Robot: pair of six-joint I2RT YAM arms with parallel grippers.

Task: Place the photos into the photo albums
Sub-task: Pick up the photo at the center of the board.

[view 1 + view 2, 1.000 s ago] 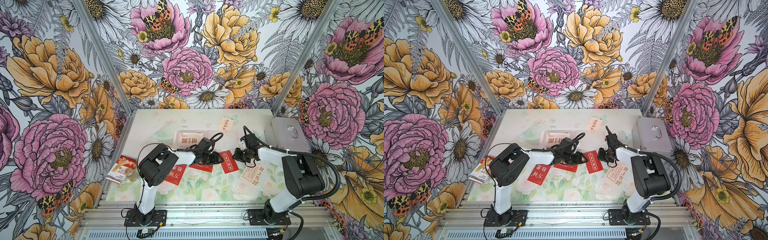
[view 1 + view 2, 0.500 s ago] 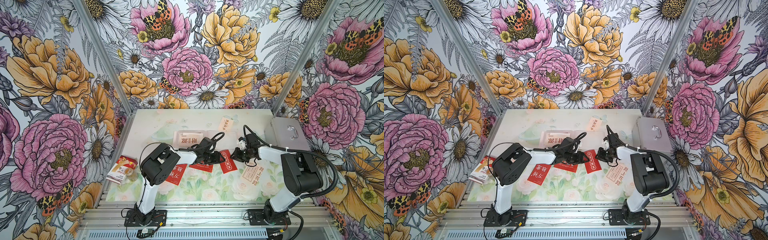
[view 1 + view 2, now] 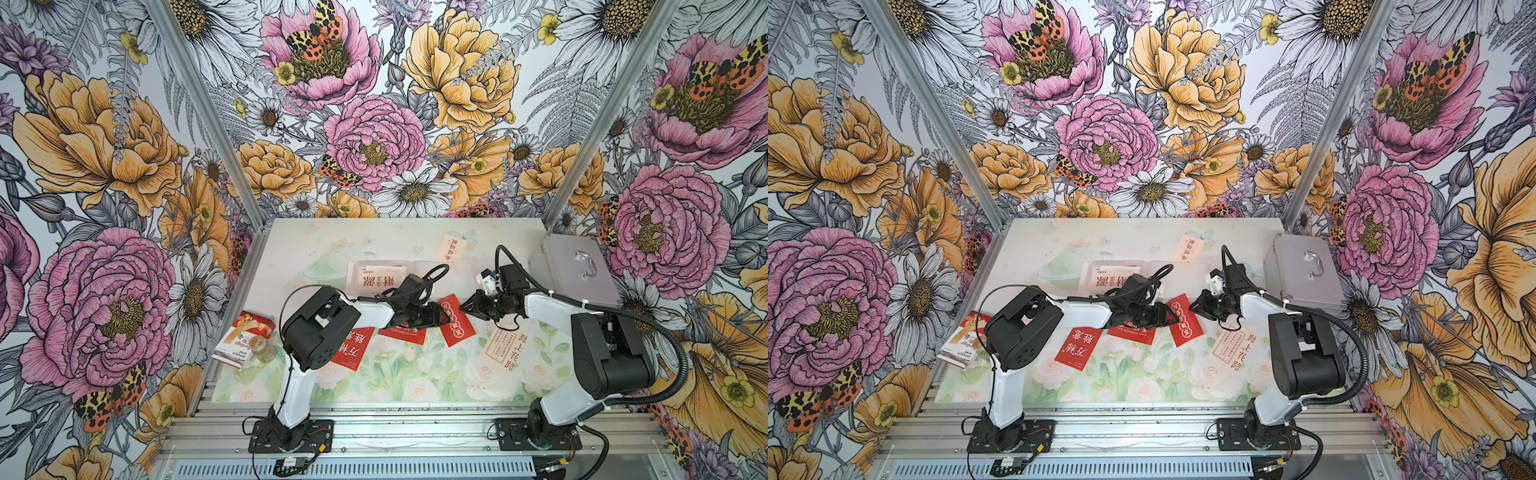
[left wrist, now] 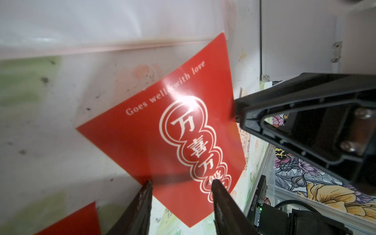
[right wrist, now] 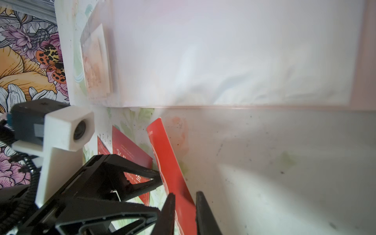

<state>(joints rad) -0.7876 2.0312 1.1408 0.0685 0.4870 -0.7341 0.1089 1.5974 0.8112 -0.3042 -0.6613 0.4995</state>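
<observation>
Gripper on right arm (image 3: 465,306) has advanced, seemingly pinching red photo (image 3: 457,328).

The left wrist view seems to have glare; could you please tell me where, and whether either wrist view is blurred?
Left wrist view: a bright glare spot on the red card washes out the top of the white ring around its first character; the album sleeve is blurred. Right wrist view: the sleeve is hazy, the card soft up close.
</observation>
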